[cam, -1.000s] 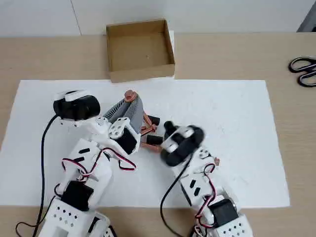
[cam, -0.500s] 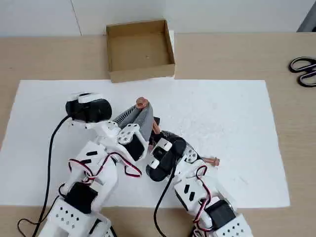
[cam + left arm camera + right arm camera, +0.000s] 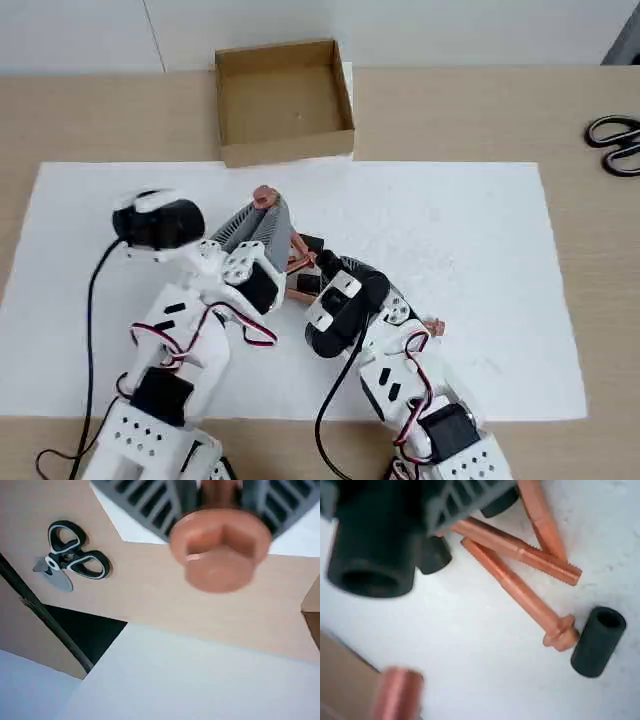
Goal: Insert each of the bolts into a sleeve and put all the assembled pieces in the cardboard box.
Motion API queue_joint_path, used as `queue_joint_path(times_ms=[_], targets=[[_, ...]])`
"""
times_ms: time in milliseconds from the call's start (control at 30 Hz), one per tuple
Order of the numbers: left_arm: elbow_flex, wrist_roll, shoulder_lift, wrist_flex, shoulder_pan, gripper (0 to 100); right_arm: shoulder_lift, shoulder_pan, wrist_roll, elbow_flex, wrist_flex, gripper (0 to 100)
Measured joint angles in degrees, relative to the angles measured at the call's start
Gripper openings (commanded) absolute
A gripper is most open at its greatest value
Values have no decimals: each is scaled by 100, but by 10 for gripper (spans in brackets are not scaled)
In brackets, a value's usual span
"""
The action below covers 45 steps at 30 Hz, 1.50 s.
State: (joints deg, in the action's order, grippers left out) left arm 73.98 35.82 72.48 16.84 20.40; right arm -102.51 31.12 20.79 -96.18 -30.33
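Left gripper: the left gripper point(image 3: 260, 212) is clenched on the held bolt point(image 3: 263, 194). The shaft is pinched between the grey fingers and the six-sided head stands out past the fingertips, on the far side.

Right gripper: the right gripper point(image 3: 322, 266) is judged to be closed around the held sleeve point(image 3: 370, 560), a black tube whose open bore is turned toward the wrist camera.

Loose parts: three loose bolts point(image 3: 520, 550) lie crossed on the paper sheet point(image 3: 480, 230) between the two arms. A loose sleeve point(image 3: 598, 641) lies just beside the head of one of them.

Box: the box point(image 3: 283, 95) sits on the table point(image 3: 100, 110), just past the far edge of the paper sheet. No assembled piece can be made out in it.

Step in hand: the first pairing of a bolt with a sleeve is judged to be under way, so the task is at an early stage.

Deciding relation: the held bolt lies to the left and slightly far of the held sleeve, near it but apart. Its long axis seems to run along the left fingers, with the head at the far end. The bore's exact tilt against that axis cannot be told. The two axes must be brought into one line before anything can be pushed home.

Nearer arm: the left gripper is the nearer one to the box.

Risk: with the shaft itself pinched, little free length may be left to enter the bore.

Elsewhere: scissors point(image 3: 613, 143) lie at the far right, well apart.
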Motion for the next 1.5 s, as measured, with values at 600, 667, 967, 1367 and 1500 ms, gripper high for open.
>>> queue_joint_path(times_ms=[600, 667, 967, 1367, 1500], targets=[[501, 0, -9, -932, 105, 6, 0, 0, -352, 0, 0, 5], [501, 0, -9, -958, 185, 6, 0, 0, -413, 0, 0, 5], [501, 0, -9, -958, 466, 6, 0, -26, -440, 0, 0, 5], [589, -343, 0, -985, 501, 6, 0, -44, -440, 0, 0, 5], [782, -378, 26, -1046, 545, 6, 9, -53, -440, 0, 0, 5]])
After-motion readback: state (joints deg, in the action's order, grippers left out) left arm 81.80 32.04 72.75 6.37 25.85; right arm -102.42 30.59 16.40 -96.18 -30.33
